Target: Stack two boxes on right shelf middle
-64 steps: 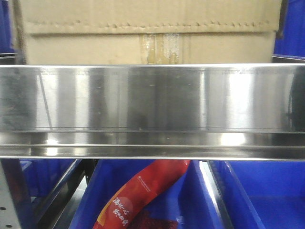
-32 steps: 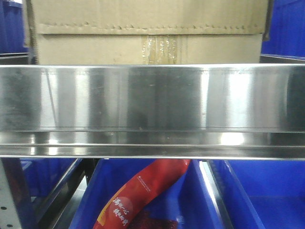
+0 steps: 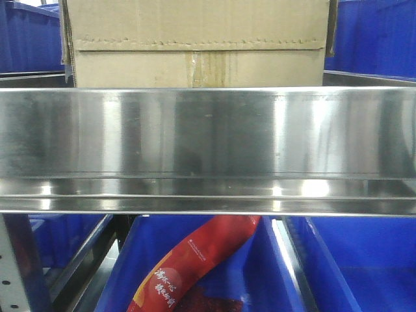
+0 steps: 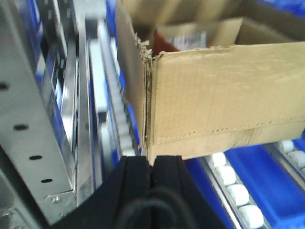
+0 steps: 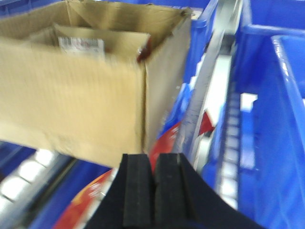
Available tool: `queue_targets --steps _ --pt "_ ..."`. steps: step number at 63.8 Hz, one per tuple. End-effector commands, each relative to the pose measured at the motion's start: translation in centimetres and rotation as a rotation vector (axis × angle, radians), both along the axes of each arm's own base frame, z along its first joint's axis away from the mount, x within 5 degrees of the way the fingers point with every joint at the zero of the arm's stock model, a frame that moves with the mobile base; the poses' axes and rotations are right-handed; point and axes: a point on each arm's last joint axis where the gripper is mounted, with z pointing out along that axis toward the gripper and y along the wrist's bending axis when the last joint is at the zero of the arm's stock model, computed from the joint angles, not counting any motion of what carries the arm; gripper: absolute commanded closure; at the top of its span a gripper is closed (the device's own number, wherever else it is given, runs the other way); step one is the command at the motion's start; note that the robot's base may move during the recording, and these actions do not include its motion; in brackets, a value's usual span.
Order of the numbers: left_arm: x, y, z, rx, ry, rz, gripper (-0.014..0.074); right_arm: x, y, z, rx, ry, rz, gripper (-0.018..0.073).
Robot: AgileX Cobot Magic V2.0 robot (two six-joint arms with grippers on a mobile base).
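One brown cardboard box [image 3: 195, 39] with a jagged flap edge and a yellowed tape strip shows above the shiny steel shelf rail [image 3: 208, 133]. I see no second box. In the left wrist view my left gripper [image 4: 151, 162] is shut, its tips at the lower left corner of the box [image 4: 224, 95]. In the right wrist view my right gripper [image 5: 153, 160] is shut, its tips just under the lower right corner of the box [image 5: 71, 105]. The box is open on top and sits on the shelf's rollers. The views are blurred.
Blue plastic bins [image 3: 351, 266] sit under the rail, one holding a red packet [image 3: 188, 266]. More blue bins [image 5: 281, 119] stand close on the right. A grey perforated upright [image 4: 24, 129] is at the left, and white rollers [image 4: 233, 183] run below the box.
The box looks smaller and narrower in the front view, moving away behind the rail. More of the blue bins shows on both sides of it.
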Motion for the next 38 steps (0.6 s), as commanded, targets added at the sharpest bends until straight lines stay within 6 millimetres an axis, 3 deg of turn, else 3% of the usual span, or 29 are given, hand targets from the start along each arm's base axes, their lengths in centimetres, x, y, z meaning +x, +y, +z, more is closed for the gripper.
queue_targets --steps 1,10,18,38 --pt "-1.1 0.1 -1.5 -0.023 -0.103 -0.031 0.0707 -0.9 -0.5 -1.8 -0.017 -0.084 -0.020 0.0713" --pt "-2.3 0.2 -5.6 -0.053 -0.210 -0.071 0.0707 -2.1 -1.0 -5.4 -0.006 -0.145 -0.047 0.0713" --pt "-2.7 0.2 -7.9 -0.073 -0.268 -0.096 0.0707 -2.6 -1.3 -7.6 -0.004 -0.173 -0.063 0.0713" --pt "-2.8 0.1 -8.8 -0.083 -0.296 -0.108 0.0707 -2.5 -1.3 -8.4 -0.002 -0.178 -0.069 0.0713"
